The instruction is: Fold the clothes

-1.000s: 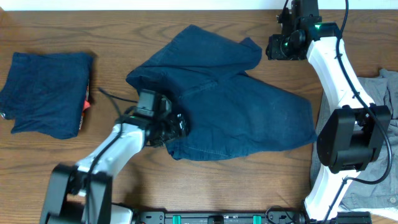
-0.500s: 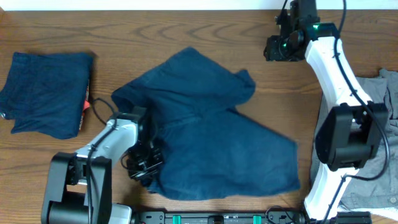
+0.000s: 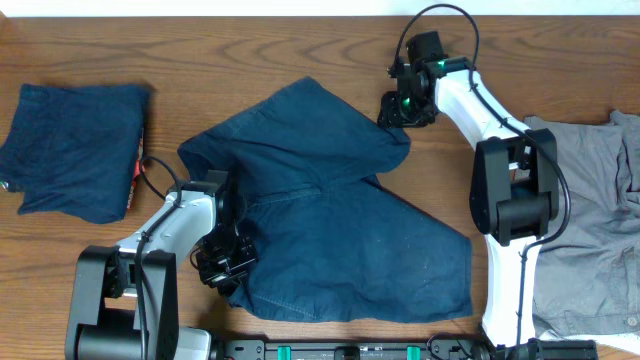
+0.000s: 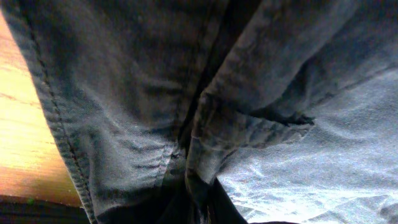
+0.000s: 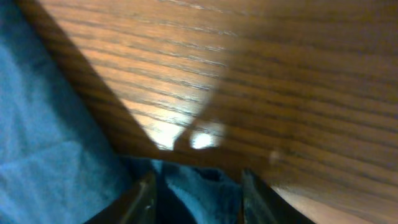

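Two arms now share the navy shorts [image 3: 340,220] spread mid-counter [image 3: 300,40]: the left fingers [image 3: 224,272], clamped on the near-left hem, have dragged them closer, while the right fingers [image 5: 144,198], apart, have reached the far corner, likely readying a fold.

No text, brand name, number or sign is legible in any view. The small red tag [image 3: 138,167] on the edge of the folded dark navy-blue fabric garment [image 3: 70,150] is too small to read.
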Controlling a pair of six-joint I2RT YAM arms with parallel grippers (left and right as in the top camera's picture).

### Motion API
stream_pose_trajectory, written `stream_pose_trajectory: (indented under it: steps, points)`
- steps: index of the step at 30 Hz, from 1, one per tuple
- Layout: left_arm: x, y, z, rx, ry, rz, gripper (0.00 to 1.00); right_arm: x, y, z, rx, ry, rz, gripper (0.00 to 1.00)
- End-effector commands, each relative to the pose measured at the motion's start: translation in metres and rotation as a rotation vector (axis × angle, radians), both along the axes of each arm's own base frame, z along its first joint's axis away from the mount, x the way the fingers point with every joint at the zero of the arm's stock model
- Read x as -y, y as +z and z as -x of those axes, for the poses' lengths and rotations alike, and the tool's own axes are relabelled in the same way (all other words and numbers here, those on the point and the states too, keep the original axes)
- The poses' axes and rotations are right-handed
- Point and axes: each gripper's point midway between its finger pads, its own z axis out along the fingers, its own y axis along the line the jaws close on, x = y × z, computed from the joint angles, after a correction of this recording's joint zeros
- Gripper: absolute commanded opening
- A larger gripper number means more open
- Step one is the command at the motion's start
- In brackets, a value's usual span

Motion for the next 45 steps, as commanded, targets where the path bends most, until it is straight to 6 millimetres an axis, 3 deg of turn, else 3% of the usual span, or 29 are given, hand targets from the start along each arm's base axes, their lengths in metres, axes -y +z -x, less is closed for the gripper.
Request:
stream_pose_trajectory:
  steps: [1, 2, 3, 6, 9, 14, 18, 24, 27, 31, 35, 39, 45]
  points:
    - [-0.004, 0.000, -0.003, 0.016, -0.008, -0.015, 0.06, -0.002, -0.015, 0.005, -0.047, -0.029, -0.011, 0.29]
    - [-0.004, 0.000, -0.003, 0.016, -0.008, -0.015, 0.06, -0.001, -0.017, 0.005, -0.050, -0.029, -0.007, 0.12]
    - [-0.004, 0.000, -0.003, 0.017, -0.008, -0.014, 0.06, -0.001, -0.017, 0.005, -0.050, -0.031, -0.006, 0.01]
    - [-0.004, -0.001, -0.006, 0.031, -0.008, -0.013, 0.06, 0.006, -0.008, -0.002, -0.024, -0.049, 0.002, 0.01]
    - [-0.002, -0.005, -0.016, 0.073, -0.007, -0.008, 0.06, 0.031, 0.017, -0.019, 0.030, -0.139, 0.043, 0.01]
    - [0.001, -0.009, -0.035, 0.150, 0.006, 0.004, 0.06, 0.116, 0.084, -0.039, 0.146, -0.424, 0.162, 0.01]
    - [0.002, -0.010, -0.041, 0.174, 0.023, 0.002, 0.06, 0.166, 0.115, -0.021, 0.132, -0.551, 0.186, 0.01]
    - [0.002, -0.011, -0.044, 0.183, 0.031, 0.002, 0.06, 0.188, 0.089, 0.045, -0.130, -0.529, 0.310, 0.01]
    - [0.002, -0.011, -0.043, 0.182, 0.031, 0.002, 0.06, 0.188, 0.072, 0.071, -0.226, -0.465, 0.349, 0.18]
    - [0.002, -0.010, -0.042, 0.177, 0.031, 0.004, 0.06, 0.190, 0.056, 0.095, -0.307, -0.409, 0.386, 0.23]
    - [0.006, -0.004, -0.045, 0.173, 0.027, 0.028, 0.06, 0.199, 0.054, 0.096, -0.306, -0.423, 0.407, 0.24]
    - [0.007, 0.014, -0.061, 0.203, -0.024, 0.046, 0.17, 0.197, 0.055, 0.085, -0.265, -0.414, 0.366, 0.24]
    - [0.009, 0.051, -0.114, 0.362, -0.037, 0.044, 0.50, 0.185, 0.054, 0.076, -0.229, -0.336, 0.295, 0.25]
